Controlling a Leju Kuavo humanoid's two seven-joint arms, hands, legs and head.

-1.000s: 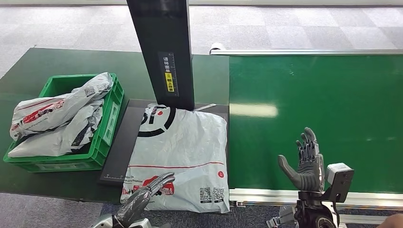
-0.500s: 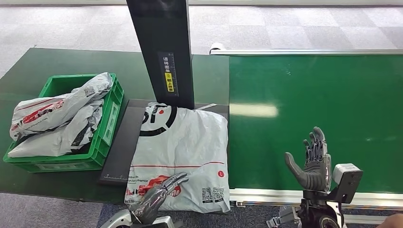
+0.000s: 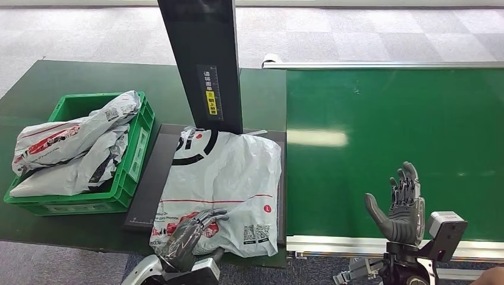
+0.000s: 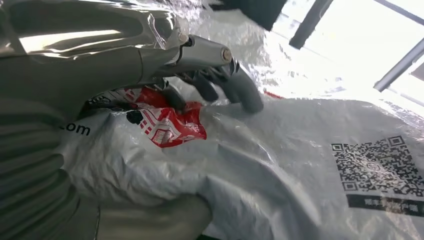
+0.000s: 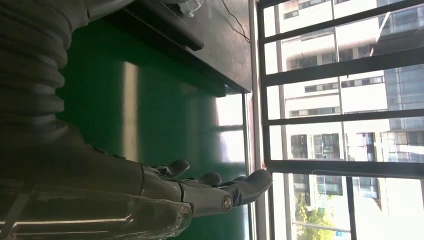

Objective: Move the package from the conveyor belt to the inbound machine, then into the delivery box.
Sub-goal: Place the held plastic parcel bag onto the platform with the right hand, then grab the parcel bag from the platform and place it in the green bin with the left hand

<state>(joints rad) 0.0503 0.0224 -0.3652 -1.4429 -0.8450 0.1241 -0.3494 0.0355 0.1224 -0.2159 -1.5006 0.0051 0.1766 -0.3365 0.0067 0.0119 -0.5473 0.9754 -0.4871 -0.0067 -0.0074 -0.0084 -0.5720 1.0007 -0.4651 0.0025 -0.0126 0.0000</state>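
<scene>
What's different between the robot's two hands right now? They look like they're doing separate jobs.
The left hand lies low on the near edge of the white package, gripping its plastic between fingers and thumb; the right hand stands upright over the green conveyor belt, holding nothing. The left hand's fingers are curled, the right hand's apart. Both are grey with dark fingers.

package (image 3: 223, 190) | grey poly mailer | flat on inbound machine (image 3: 148, 190) platform

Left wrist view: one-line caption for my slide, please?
Left hand grips the near edge of the white package, fingers on top, thumb underneath.
</scene>
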